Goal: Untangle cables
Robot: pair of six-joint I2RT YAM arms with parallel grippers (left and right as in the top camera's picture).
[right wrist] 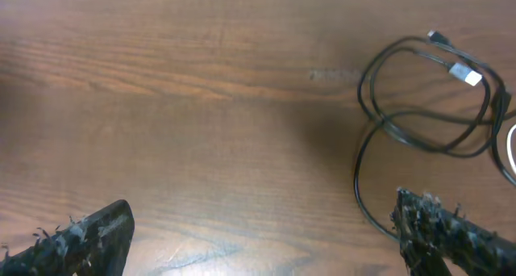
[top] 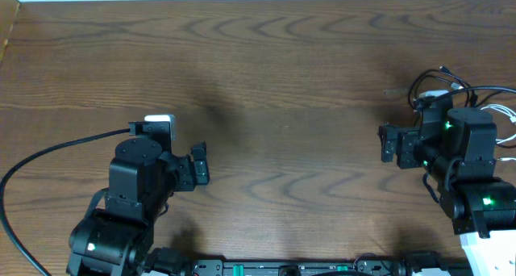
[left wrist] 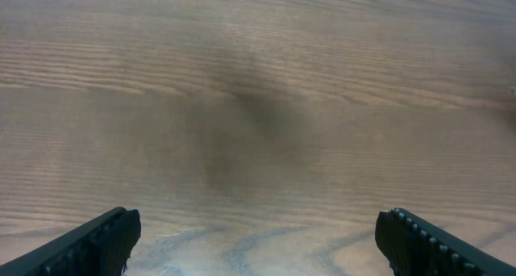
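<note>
Released and wide-fingered, the left hand (left wrist: 258,223) hung at the overhead frame's lower left and the right hand (right wrist: 262,207) at its right, neither grasping anything. Under them spread the brown wood-grain bench (top: 282,58). Black cables (right wrist: 385,124) lay looped by the right edge, just beside the right hand, with a silver plug (right wrist: 468,76) among the loops.

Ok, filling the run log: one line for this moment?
left jaws: open, over table | right jaws: open, empty | cables: looped, right side, ungrasped
</note>
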